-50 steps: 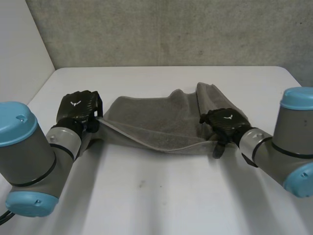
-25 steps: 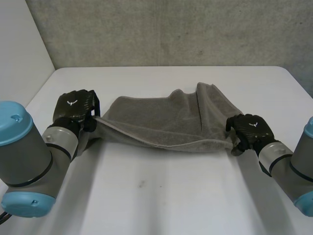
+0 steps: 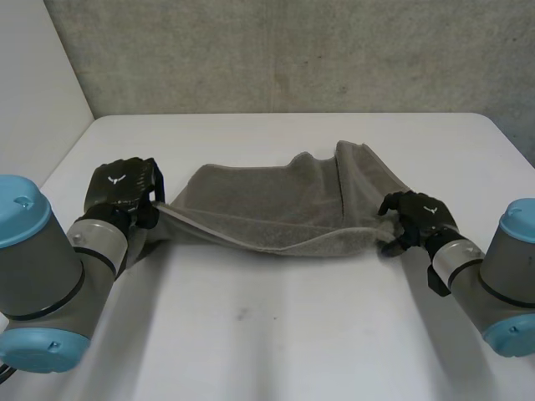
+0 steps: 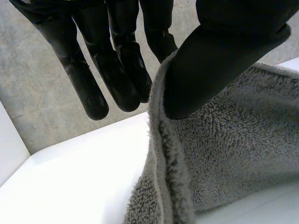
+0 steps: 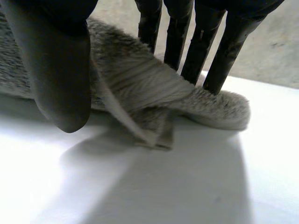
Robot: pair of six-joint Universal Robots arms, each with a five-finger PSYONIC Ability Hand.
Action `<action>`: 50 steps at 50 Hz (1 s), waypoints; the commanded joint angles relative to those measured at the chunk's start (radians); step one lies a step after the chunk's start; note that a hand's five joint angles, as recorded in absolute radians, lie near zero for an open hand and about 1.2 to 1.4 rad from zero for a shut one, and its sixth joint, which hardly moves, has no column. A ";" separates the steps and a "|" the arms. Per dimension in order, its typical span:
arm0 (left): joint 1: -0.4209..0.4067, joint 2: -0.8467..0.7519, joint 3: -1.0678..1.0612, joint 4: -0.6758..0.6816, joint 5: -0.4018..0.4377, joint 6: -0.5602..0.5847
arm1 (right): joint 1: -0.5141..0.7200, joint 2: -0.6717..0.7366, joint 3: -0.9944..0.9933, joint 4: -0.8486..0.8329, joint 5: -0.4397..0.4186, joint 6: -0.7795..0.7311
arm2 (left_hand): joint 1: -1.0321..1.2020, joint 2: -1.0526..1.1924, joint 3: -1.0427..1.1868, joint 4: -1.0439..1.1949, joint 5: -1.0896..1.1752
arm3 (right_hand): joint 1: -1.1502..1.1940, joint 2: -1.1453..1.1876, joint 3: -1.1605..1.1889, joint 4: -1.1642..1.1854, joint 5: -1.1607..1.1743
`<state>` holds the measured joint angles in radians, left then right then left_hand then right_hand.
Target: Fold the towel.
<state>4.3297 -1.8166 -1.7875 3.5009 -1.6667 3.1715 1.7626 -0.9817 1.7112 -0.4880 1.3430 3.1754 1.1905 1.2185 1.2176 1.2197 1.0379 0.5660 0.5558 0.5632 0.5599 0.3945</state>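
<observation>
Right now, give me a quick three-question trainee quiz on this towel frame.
1. True or false: the left hand is shut on the towel at its left end.
2. Where on the towel is the right hand? A the middle; B its near right corner; C its far edge.
3. Fill in: the towel's far part rests on the white ___.
Key: 1 true; 2 B; 3 table.

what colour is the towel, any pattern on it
Plain grey, no pattern. The towel shows best in the left wrist view.
</observation>
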 commanded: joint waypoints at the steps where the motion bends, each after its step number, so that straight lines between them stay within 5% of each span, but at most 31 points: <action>1: 0.005 0.000 0.000 0.001 -0.004 -0.004 | -0.012 -0.023 0.010 -0.087 0.169 -0.014 | 0.206 0.178 0.179 0.177 0.184 | 0.030 0.040 0.033 0.036 0.027; 10: 0.030 0.002 0.000 0.001 -0.005 -0.004 | -0.071 -0.068 0.015 -0.121 0.182 -0.005 | 0.206 0.178 0.179 0.177 0.184 | 0.030 0.040 0.033 0.036 0.027; 18: 0.033 0.002 -0.004 0.001 -0.005 -0.004 | -0.063 0.015 -0.045 -0.006 -0.013 0.000 | 0.206 0.178 0.179 0.177 0.184 | 0.033 0.043 0.036 0.039 0.030; 32: 0.035 -0.001 -0.006 0.000 0.001 -0.002 | -0.054 0.066 -0.091 0.078 -0.019 -0.009 | 0.206 0.178 0.179 0.177 0.184 | 0.039 0.049 0.041 0.045 0.036; 38: 0.035 -0.001 -0.006 0.000 0.001 -0.002 | -0.054 0.061 -0.091 0.083 -0.012 -0.011 | 0.206 0.178 0.179 0.177 0.184 | 0.385 0.395 0.388 0.391 0.382; 39: 0.036 -0.001 -0.006 0.000 0.001 -0.002 | -0.055 0.054 -0.087 0.083 -0.007 -0.015 | 0.206 0.178 0.179 0.177 0.184 | 0.713 0.724 0.716 0.720 0.710; 41: 0.036 -0.001 -0.006 0.000 0.001 -0.002 | -0.055 0.043 -0.079 0.083 -0.001 -0.020 | 0.206 0.178 0.179 0.177 0.184 | 0.829 0.839 0.832 0.835 0.826; 50: 0.031 0.003 -0.004 -0.003 -0.002 0.007 | -0.058 -0.191 -0.015 0.083 0.024 -0.103 | 0.206 0.178 0.179 0.177 0.184 | 0.830 0.840 0.833 0.836 0.827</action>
<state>4.3643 -1.8168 -1.7922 3.5001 -1.6677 3.1718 1.7057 -1.0255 1.6514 -0.4038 1.3648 3.1254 1.1905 1.2185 1.2177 1.2198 1.0379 1.3229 1.3003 1.3342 1.3405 1.1530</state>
